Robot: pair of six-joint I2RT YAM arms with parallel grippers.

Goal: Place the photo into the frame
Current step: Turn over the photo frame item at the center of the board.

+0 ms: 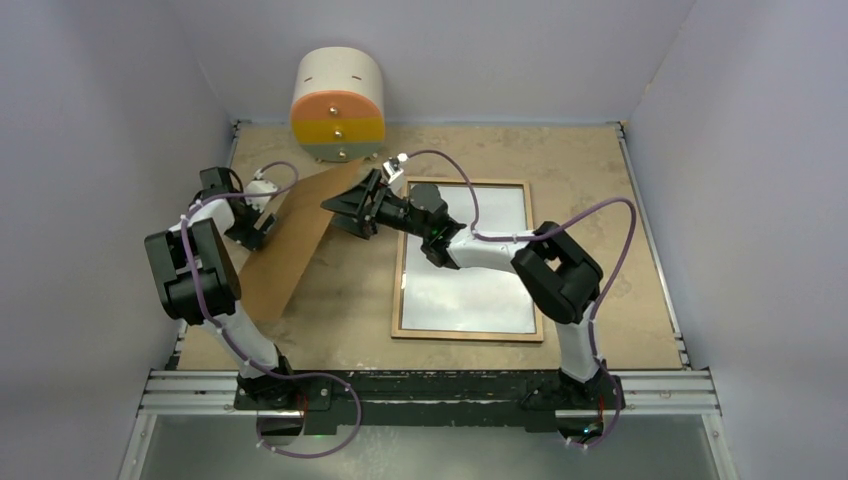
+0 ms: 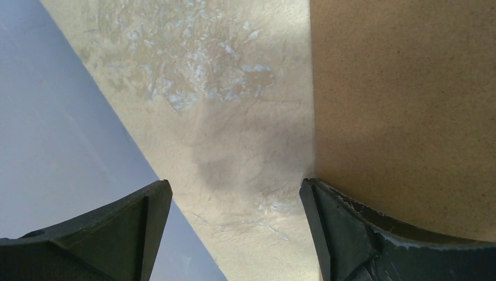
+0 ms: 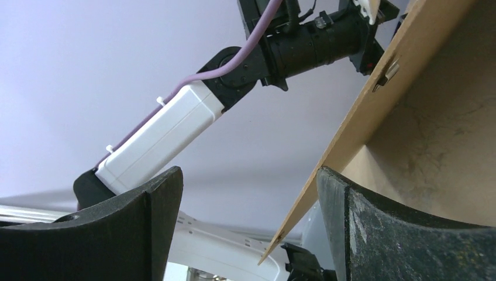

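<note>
Gaping wide: left end effector (image 2: 234, 182), right end effector (image 3: 248, 170); board (image 1: 290, 245) beside both.

Left end effector (image 2: 235, 184) and right end effector (image 3: 248, 172) gape.

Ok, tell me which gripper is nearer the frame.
Right. The right gripper sits just left of the frame's far-left corner; the left gripper is farther left, beyond the brown board.

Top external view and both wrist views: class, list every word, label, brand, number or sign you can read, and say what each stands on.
None: no word, number or sign can be read in any view.
The frame, the brown backing board and the round drum show no print at all.
</note>
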